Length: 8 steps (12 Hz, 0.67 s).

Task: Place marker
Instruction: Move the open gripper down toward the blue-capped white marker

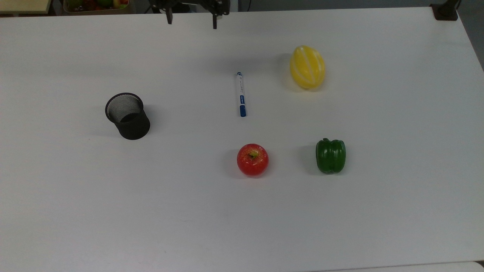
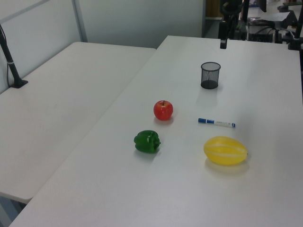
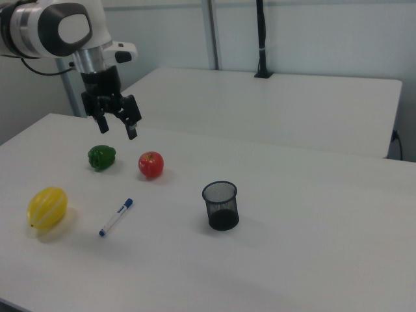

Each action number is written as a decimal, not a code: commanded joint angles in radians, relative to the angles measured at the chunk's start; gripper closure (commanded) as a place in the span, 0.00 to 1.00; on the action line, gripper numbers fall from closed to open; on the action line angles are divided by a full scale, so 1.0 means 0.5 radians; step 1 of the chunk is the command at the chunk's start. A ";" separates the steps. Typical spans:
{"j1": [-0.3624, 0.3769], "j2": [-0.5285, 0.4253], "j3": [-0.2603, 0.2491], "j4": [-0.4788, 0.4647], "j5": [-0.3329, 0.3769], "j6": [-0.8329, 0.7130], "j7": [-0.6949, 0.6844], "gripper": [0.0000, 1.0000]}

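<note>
The marker point(image 1: 240, 94), a slim white pen with a blue cap, lies flat on the white table point(image 1: 227, 226) between the black mesh cup point(image 1: 127, 116) and the yellow melon point(image 1: 307, 67). In the left view the marker point(image 2: 217, 123) lies just behind the melon point(image 2: 225, 150). My gripper point(image 1: 192, 22) hangs at the table's far edge in the top view, open and empty. In the right view the gripper point(image 3: 117, 131) hovers well above the table, with the marker point(image 3: 116, 217) lying on the table nearer the camera.
A red apple point(image 1: 252, 159) and a green pepper point(image 1: 331, 155) sit on the near side of the marker in the top view. The mesh cup point(image 3: 221, 205) stands upright, apart from the other things. A box of fruit point(image 1: 96, 4) sits beyond the table's far edge.
</note>
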 commanded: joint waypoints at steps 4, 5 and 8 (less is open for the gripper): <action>0.028 0.011 0.308 -0.037 -0.007 0.057 0.071 0.00; 0.031 0.011 0.321 -0.038 -0.016 0.057 0.071 0.00; 0.046 0.045 0.321 -0.068 -0.016 0.060 0.071 0.00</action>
